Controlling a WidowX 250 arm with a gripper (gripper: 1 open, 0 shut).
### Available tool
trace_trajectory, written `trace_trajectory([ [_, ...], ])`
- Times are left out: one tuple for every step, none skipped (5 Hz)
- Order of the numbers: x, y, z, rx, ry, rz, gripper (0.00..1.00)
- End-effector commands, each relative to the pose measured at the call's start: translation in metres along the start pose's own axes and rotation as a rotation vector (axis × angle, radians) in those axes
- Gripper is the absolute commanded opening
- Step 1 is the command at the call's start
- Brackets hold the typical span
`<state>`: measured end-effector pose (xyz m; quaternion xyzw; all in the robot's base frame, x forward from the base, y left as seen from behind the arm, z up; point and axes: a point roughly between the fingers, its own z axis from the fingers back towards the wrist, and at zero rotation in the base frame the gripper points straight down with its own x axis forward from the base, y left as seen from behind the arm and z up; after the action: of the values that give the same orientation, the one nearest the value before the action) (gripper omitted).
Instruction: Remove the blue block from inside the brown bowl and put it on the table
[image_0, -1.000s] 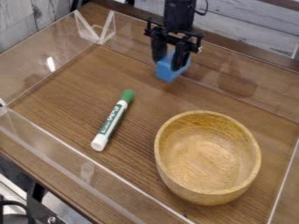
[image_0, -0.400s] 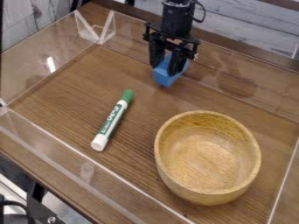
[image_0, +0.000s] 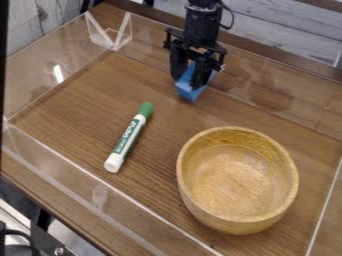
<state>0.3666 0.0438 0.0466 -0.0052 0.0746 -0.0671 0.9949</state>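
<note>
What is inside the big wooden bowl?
Nothing: the brown bowl shows only its bare wooden bottom. The blue block is outside it, in the pincer. No part is covered.

End effector (image_0: 195, 78) grips blue block (image_0: 191, 90) above table (image_0: 80, 110).

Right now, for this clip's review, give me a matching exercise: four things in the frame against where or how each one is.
Things:
1. blue block
2. brown bowl
3. green-and-white marker
4. pincer

States:
A. lying flat on the table, left of the bowl
B. empty, at the near right
C. shut, pointing down
D. clamped between the fingers at the far side

Pairs: 1-D, 2-B, 3-A, 4-C
</note>
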Motion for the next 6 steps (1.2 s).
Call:
trace_trajectory([
  [0.0115, 0.0028, 0.0194, 0.029, -0.072, -0.016, 0.0],
  [0.0111, 0.0019, 0.0189, 0.032, -0.071, -0.02, 0.0],
  [0.0107, 0.001, 0.0183, 0.034, -0.069, -0.024, 0.0],
  [0.0104, 0.0, 0.0177, 0.037, -0.068, -0.029, 0.0],
  [0.01, -0.001, 0.0173, 0.04, -0.066, -0.033, 0.0],
  [0.0086, -0.0002, 0.0178, 0.041, -0.057, -0.033, 1.0],
])
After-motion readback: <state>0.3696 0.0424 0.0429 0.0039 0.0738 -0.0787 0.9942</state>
